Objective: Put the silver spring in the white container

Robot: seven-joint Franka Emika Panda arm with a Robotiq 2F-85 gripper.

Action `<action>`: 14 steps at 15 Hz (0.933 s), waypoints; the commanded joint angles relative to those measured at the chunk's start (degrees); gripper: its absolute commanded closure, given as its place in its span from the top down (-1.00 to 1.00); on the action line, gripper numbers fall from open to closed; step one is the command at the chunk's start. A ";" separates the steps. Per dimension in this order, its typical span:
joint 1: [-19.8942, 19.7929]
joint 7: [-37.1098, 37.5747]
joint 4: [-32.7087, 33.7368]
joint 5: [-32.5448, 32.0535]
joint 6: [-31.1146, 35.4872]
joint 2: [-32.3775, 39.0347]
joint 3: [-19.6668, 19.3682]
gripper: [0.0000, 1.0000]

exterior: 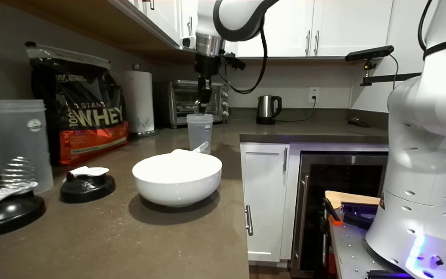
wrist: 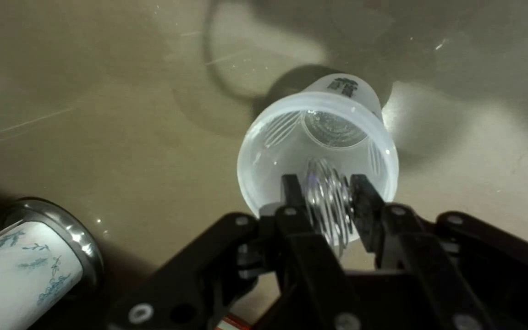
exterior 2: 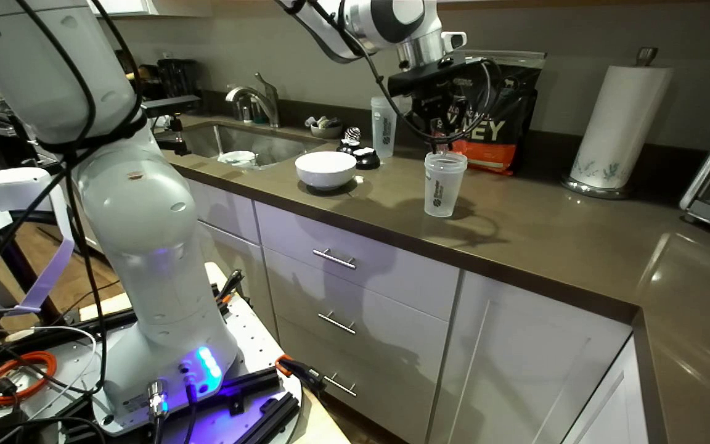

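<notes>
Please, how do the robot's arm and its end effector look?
The arm is rounded, glossy white, with dark grey trim, a silver wrist ring, black cables and a blue base light. The end effector is black, with two slim fingers.

We see a bag of Optimum Nutrition whey [exterior: 85,102] standing beside a paper towel roll [exterior: 141,97], with a toaster oven [exterior: 182,106] and a steel electric kettle [exterior: 265,106] farther back on the counter [exterior: 157,244]. In an exterior view, we find a faucet [exterior 2: 270,108] above the sink [exterior 2: 281,148].
</notes>
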 commanded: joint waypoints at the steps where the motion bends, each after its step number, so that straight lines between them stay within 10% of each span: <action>1: -0.79 2.08 1.83 -1.89 0.34 1.73 0.60 0.13; 8: -0.46 1.60 1.98 -1.15 -0.65 0.77 0.84 0.94; 14: -0.30 1.15 1.94 -0.64 -0.86 0.31 0.85 1.00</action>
